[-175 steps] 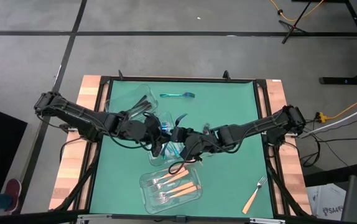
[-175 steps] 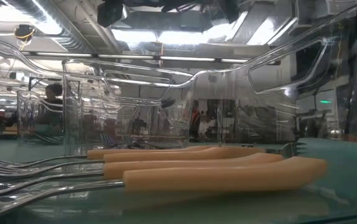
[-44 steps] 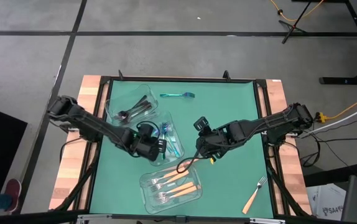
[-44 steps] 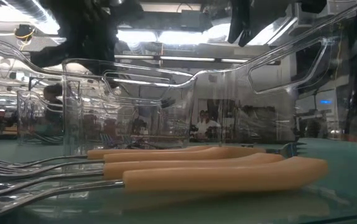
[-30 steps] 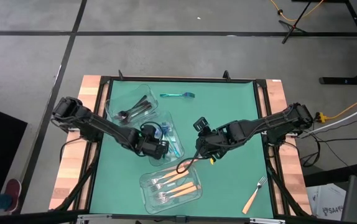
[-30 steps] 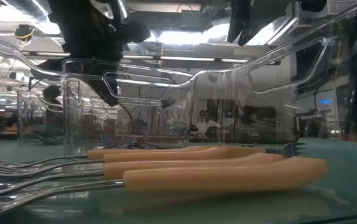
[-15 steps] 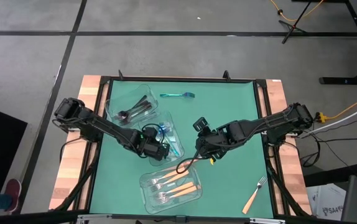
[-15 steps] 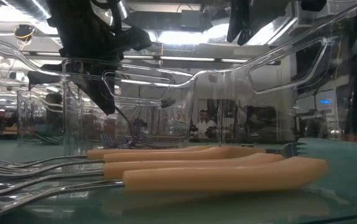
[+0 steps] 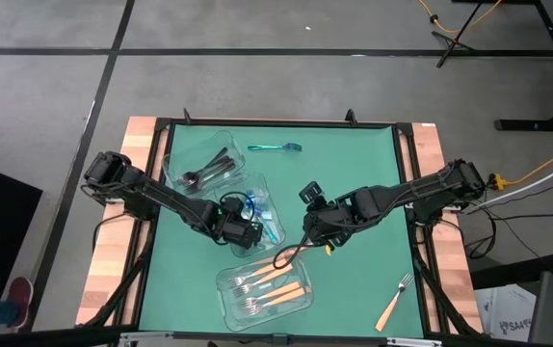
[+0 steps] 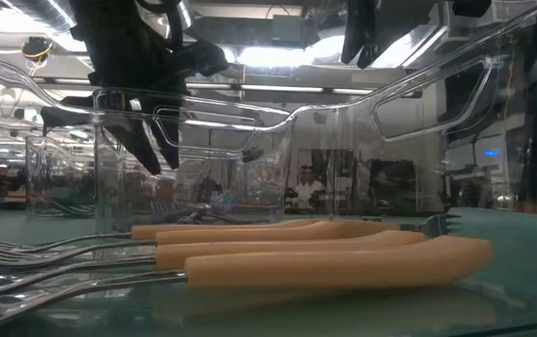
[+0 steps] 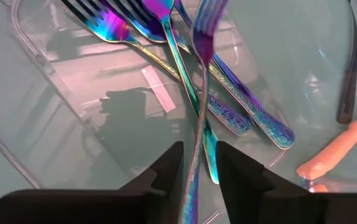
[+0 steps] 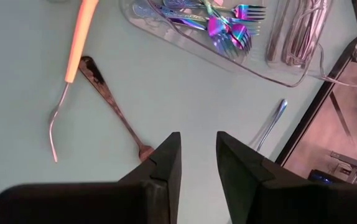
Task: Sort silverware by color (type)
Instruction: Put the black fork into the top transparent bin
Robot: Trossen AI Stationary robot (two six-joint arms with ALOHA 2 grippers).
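On the green mat (image 9: 354, 164), w/ the high view as clock face, the middle clear bin (image 9: 260, 179) sat approx. 9 o'clock of centre, holding the iridescent silverware. L gripper (image 11: 199, 149) hung over it, fingers apart, one iridescent fork (image 11: 198, 93) running through the gap, not clamped as far as we could tell. We judged the drop-off near done. To do it well: lift straight up, no sideways drag, so the tines don't snag the pile. R gripper (image 12: 198, 140) waited approx. 3 o'clock, fingers apart, nothing in them, over a loose black utensil (image 12: 113, 106) and an orange-handled fork (image 12: 79, 31).
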